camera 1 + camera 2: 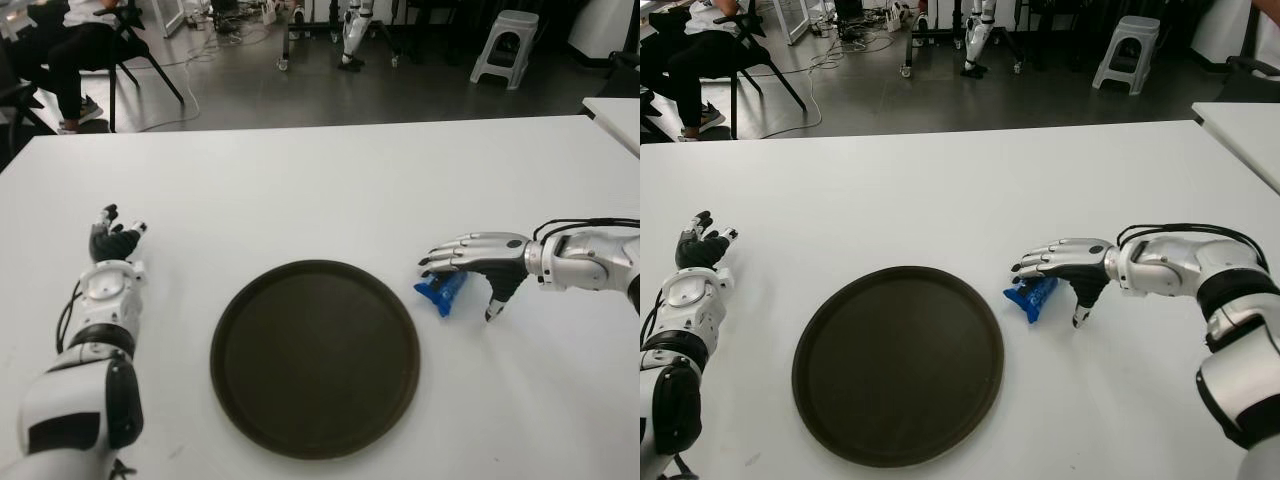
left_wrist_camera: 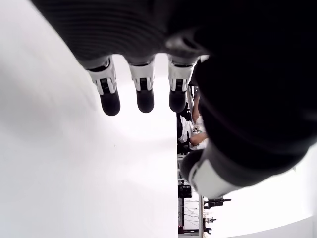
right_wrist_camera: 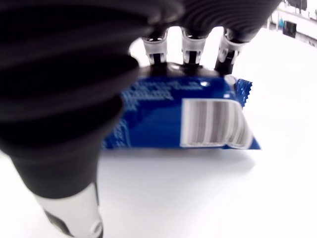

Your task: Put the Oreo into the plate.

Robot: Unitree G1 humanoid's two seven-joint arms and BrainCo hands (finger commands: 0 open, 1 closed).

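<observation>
Currently we see the right hand (image 1: 478,262) reached in over the Oreo (image 1: 441,292), a blue packet lying flat on the table (image 1: 320,190). Its fingers (image 1: 445,256) extend level above the packet, pointing toward the plate (image 1: 314,357); the thumb (image 1: 497,303) angles down on the packet's far side from the plate. In the right wrist view the fingertips (image 3: 191,53) sit at the packet's far edge, the thumb (image 3: 69,198) low on the near side, with the packet between them on the table. Fingers and thumb are spread apart around it; we cannot tell whether they touch the wrapper, and no grip has closed.

The Oreo lies just beside the plate's right rim, outside it. A barcode panel shows on the wrapper in the right wrist view.

The plate is a dark round tray, centred on the table before us.

Our left hand (image 1: 113,240) shows well to the left of the plate. In the left wrist view its fingers (image 2: 110,94) hang loosely extended, apart from the thumb, nothing between them.

Beyond the table: grey floor, a seated person (image 1: 75,50) at far left, a stool (image 1: 506,45) at far right, a second table's corner (image 1: 615,112) at right edge.
</observation>
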